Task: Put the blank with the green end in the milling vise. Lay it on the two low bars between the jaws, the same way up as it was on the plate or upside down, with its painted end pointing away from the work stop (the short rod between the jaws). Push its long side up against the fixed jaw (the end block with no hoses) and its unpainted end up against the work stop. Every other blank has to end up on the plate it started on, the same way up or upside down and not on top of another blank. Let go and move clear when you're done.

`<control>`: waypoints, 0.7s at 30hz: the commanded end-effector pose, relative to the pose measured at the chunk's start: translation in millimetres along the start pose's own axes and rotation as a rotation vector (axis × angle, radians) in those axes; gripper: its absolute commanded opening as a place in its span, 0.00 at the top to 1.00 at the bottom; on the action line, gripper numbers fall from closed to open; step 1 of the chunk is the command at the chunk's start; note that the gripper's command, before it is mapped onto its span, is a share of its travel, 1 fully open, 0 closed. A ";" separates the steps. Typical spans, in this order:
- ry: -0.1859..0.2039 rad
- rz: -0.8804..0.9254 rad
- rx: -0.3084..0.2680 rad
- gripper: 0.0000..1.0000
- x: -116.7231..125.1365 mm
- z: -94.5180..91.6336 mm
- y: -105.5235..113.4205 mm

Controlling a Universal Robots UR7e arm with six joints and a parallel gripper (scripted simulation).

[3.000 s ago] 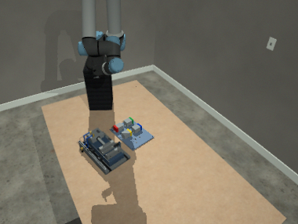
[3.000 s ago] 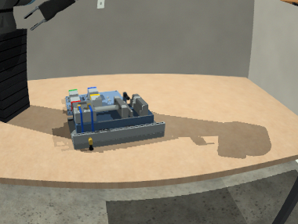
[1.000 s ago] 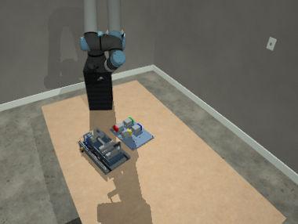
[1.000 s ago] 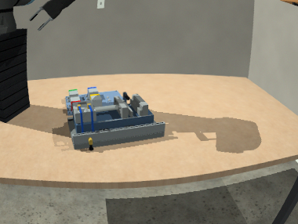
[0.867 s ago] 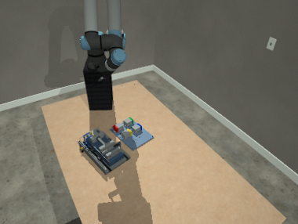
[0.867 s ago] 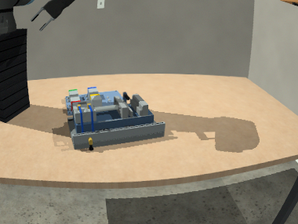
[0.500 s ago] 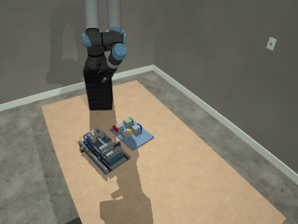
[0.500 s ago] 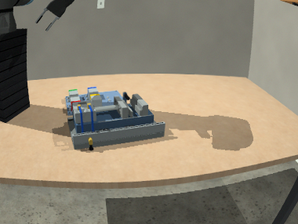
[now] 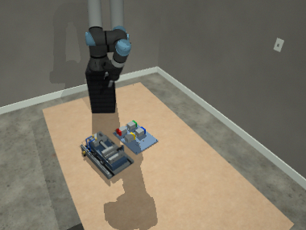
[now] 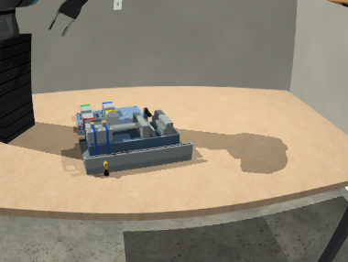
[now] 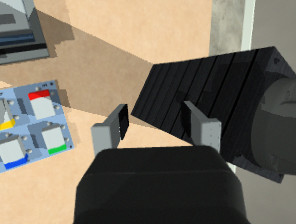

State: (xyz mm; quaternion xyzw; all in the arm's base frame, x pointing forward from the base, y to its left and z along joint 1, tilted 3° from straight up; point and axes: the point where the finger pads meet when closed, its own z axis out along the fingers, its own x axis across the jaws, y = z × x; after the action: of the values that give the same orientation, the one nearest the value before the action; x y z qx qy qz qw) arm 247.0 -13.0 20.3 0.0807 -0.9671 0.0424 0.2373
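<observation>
The blank with the green end (image 9: pixel 132 125) lies on the blue plate (image 9: pixel 135 137) at its far corner; it also shows in the wrist view (image 11: pixel 54 139) and in the exterior view (image 10: pixel 85 109). Red-end (image 11: pixel 41 102), yellow-end (image 9: pixel 130 137) and blue-end (image 11: pixel 11 152) blanks lie on the same plate. The milling vise (image 9: pixel 106 154) stands left of the plate, its jaws empty. My gripper (image 11: pixel 154 113) is open and empty, high above the table near the black pedestal, far from the plate; it also shows in the exterior view (image 10: pixel 60 25).
The black ribbed pedestal (image 9: pixel 101 92) of the arm stands at the table's far end, close under the fingers. The vise sits in a grey tray (image 10: pixel 137 153) with blue hoses at one end.
</observation>
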 end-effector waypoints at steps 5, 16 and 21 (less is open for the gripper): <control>-0.160 -0.032 0.005 0.00 -23.3 -4.3 11.1; -0.331 -0.067 0.011 0.00 -48.1 -9.7 23.4; -0.377 -0.076 0.012 0.00 -54.7 -11.0 26.6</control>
State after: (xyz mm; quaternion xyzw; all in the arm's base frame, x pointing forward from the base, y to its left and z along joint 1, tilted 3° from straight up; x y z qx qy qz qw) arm 286.4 16.3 8.2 0.1182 -0.9888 0.0266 0.0872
